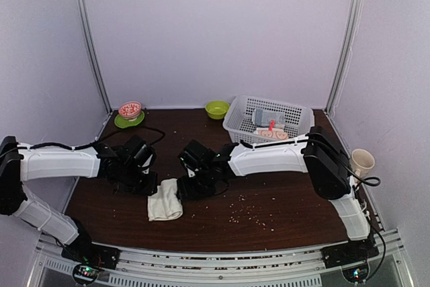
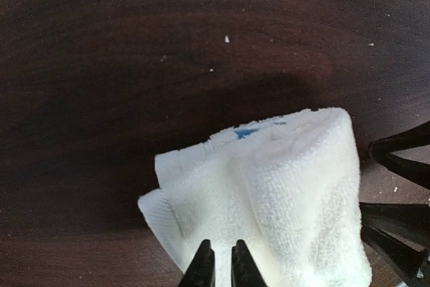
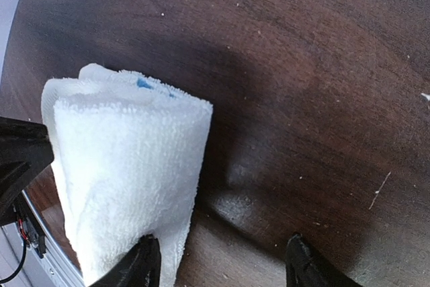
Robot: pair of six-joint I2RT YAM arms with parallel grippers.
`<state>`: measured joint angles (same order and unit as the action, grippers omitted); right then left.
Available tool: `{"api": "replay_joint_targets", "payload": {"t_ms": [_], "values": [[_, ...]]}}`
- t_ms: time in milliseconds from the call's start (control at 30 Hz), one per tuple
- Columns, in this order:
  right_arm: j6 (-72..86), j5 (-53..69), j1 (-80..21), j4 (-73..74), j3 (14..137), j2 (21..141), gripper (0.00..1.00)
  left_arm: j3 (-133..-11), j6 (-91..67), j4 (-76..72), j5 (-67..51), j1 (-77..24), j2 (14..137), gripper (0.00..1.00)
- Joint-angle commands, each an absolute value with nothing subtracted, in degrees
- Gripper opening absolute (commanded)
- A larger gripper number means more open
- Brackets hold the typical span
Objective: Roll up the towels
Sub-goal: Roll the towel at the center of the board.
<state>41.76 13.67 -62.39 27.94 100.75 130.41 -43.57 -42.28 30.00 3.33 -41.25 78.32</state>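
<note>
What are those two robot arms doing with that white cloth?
They are working on rolling up towels. Both arms bend down over a white towel with a small blue mark, which lies partly rolled on the dark wooden table. The left gripper has its fingers pinched almost together on the cloth. The right gripper is open, with one finger beside the towel. A cream cloth with pink marks lies in the white basket at the back.

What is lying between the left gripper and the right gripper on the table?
The cream-white towel, loosely bunched, lies between the left gripper and the right gripper. The top view shows this, and both wrist views show the towel close up.
</note>
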Motion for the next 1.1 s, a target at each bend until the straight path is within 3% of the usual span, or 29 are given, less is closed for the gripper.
{"api": "replay_joint_targets", "payload": {"t_ms": [0, 233, 1067], "values": [[41.3, 13.3, -62.8, 30.1, 102.1, 132.2, 0.65, -41.8, -41.7, 27.5, 4.0, -39.7, 80.8, 0.07], [41.4, 13.7, -62.8, 29.9, 102.4, 132.2, 0.64, -37.8, -43.2, 25.4, 5.0, -37.1, 83.1, 0.0], [44.4, 15.1, -64.4, 29.0, 109.5, 134.8, 0.68, -30.6, -47.0, 15.6, -3.4, -37.1, 83.9, 0.0]]}}
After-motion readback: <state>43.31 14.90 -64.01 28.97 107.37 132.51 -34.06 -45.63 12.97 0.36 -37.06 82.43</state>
